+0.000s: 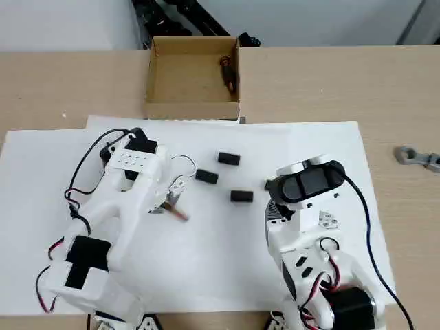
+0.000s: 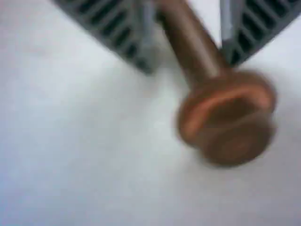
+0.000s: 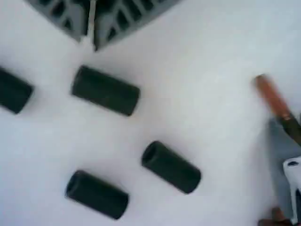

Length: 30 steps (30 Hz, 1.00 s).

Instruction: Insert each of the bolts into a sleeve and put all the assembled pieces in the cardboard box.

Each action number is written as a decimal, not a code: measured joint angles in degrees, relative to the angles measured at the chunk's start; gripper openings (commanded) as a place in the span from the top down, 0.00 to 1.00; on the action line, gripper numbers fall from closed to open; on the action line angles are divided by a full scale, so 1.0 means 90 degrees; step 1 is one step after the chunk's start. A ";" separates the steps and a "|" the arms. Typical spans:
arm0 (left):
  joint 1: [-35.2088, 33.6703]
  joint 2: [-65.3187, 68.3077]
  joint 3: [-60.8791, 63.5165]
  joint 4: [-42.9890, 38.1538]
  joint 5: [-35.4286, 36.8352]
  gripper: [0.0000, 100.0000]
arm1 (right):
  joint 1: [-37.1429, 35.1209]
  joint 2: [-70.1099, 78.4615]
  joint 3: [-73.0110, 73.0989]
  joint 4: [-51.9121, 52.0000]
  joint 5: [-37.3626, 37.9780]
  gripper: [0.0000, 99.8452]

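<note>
While parked over white sheet point(image 1: 227, 275) in front of cardboard box point(image 1: 192, 108), toward arms from its front wall: have left gripper point(image 2: 188, 61) with jaws pinching copper bolt point(image 2: 225, 117) by shank, head sticking out past fingertips. Seeing black sleeves point(image 1: 229, 159) loose on sheet in front of box's right corner, separate, none touching bolt. Reading right gripper point(image 3: 92, 35) jaws as pressed together, holding nothing, just beside one sleeve, beyond sleeves counted from box. Spotting second bolt point(image 1: 229, 74) inside box against right wall; cannot tell if sleeved.
</note>
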 measured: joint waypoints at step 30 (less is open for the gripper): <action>-0.0088 0.0137 -0.3253 0.2452 -0.1260 0.99 | 0.0000 0.0000 0.0000 0.0000 -0.0147 1.00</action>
